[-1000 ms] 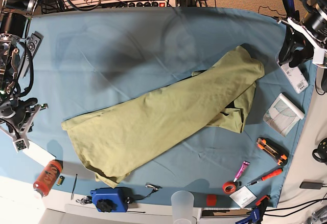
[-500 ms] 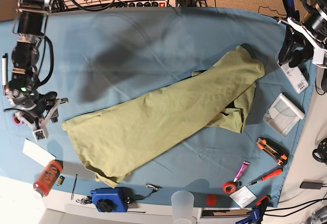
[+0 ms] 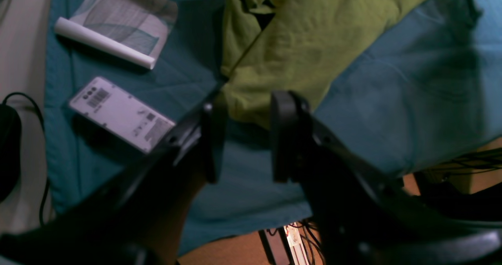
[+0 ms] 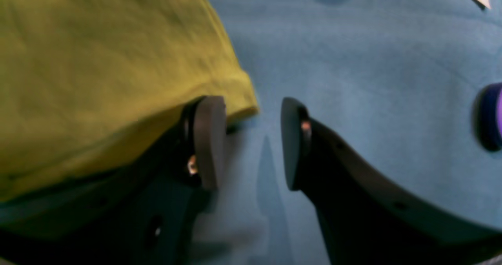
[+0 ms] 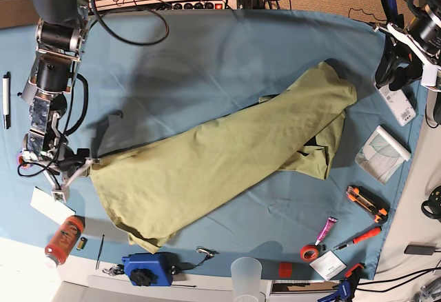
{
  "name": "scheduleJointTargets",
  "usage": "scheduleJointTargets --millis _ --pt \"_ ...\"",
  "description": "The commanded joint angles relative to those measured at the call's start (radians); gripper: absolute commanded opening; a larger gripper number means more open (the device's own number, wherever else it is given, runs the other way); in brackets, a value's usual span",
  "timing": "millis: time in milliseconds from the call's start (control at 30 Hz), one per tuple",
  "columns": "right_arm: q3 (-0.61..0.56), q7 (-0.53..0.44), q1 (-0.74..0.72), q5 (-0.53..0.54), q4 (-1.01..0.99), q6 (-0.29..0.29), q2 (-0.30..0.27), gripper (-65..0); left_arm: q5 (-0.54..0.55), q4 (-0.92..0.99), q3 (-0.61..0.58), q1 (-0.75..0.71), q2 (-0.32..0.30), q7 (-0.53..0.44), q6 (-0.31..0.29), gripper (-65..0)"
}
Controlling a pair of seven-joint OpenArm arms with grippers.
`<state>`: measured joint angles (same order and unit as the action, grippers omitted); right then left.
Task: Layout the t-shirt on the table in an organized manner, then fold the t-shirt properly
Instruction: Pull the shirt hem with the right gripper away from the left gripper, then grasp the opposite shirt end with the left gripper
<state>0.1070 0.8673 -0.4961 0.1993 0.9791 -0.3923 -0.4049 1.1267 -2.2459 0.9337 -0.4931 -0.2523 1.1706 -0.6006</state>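
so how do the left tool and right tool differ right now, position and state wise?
Position: the right tool sits at the t-shirt's corner, one finger against the hem; the left tool hangs at the table's edge, off the shirt's other end.
Height: in the wrist views the right tool is low over the cloth, the left tool well above it.
Shared: both are open and hold nothing.

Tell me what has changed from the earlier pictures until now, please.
The right gripper moved in from the table's edge to the near corner of the t-shirt; its jaws are open with one finger at the hem, nothing gripped yet. The left gripper, the shirt and the tools stayed as they were.
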Motion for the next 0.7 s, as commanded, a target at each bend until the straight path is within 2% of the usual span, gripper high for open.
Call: scheduleJointTargets --millis 0,100,167,233,333,400,433,533,667 --pt "0.004 -0.011 -0.029 0.002 0.013 -0.003 -0.006 -41.4 -0.002 -0.014 0.006 -0.002 -0.014 -0.051 -0.005 -43.8" --pt "0.004 -0.013 -0.031 0.002 0.014 -0.003 0.009 -41.4 -0.137 -0.010 -0.019 -0.003 -0.014 -0.177 -0.032 -38.4" --pt "0.004 -0.014 -0.031 0.001 0.014 -0.003 0.014 -41.4 -0.229 -0.003 -0.061 -0.003 -0.014 -0.252 -0.014 -37.4" --pt "0.004 -0.011 -0.031 0.001 0.014 -0.003 0.018 -41.4 -0.293 0.015 -0.124 0.008 -0.014 -0.288 0.051 -37.4" --pt "0.004 -0.010 -0.031 0.001 0.014 -0.003 0.020 -41.4 -0.370 0.071 -0.240 0.052 -0.013 -0.268 0.165 -37.4" --pt "0.004 -0.011 -0.031 0.000 0.014 -0.003 0.019 -41.4 -0.415 0.101 -0.309 0.092 -0.003 -0.202 0.268 -37.4" --pt "0.004 -0.013 -0.031 -0.008 0.014 -0.003 0.019 -41.4 -0.429 0.111 -0.335 0.108 0.013 -0.174 0.293 -37.4" --pt "0.004 -0.023 -0.031 -0.035 0.014 -0.003 0.019 -41.4 -0.429 0.132 -0.391 0.119 0.081 -0.145 0.325 -37.4" --pt "0.004 -0.023 -0.031 -0.040 0.014 -0.003 0.020 -41.4 -0.490 0.156 -0.418 0.119 0.162 -0.138 0.362 -37.4"
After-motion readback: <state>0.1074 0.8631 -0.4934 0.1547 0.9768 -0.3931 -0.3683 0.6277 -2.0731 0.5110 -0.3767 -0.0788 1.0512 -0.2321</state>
